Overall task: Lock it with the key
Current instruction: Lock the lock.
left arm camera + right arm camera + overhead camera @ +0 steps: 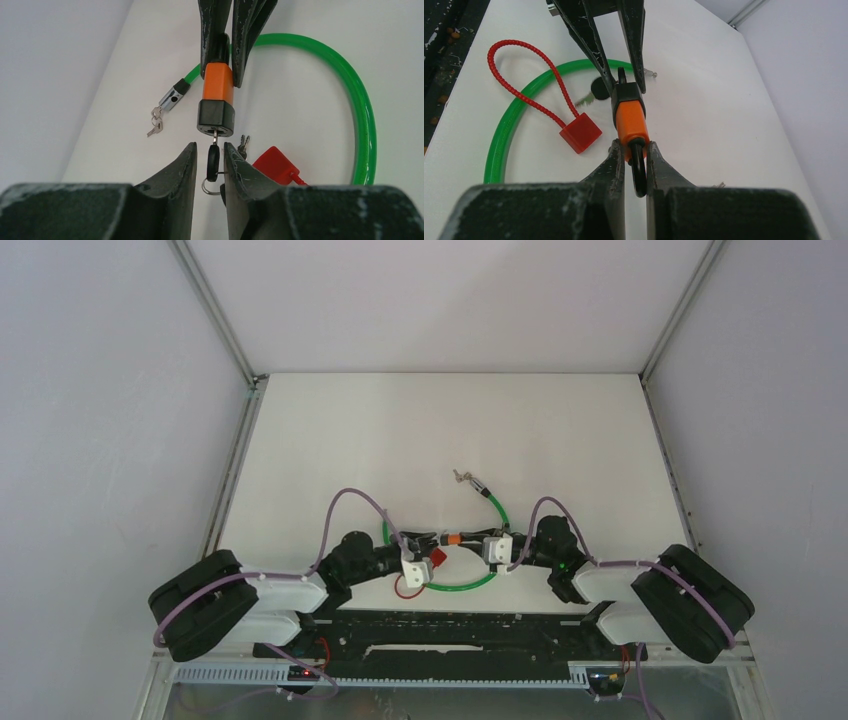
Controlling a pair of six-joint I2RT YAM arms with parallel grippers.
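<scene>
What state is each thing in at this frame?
right gripper: shut on the orange lock.
orange lock: held, not yet joined to the cable's tip.
key: inserted in the orange lock.
left gripper: open, straddling the key's head.
green cable: metal tip lying free on the table.
red lock: lying on the table, untouched.
</scene>
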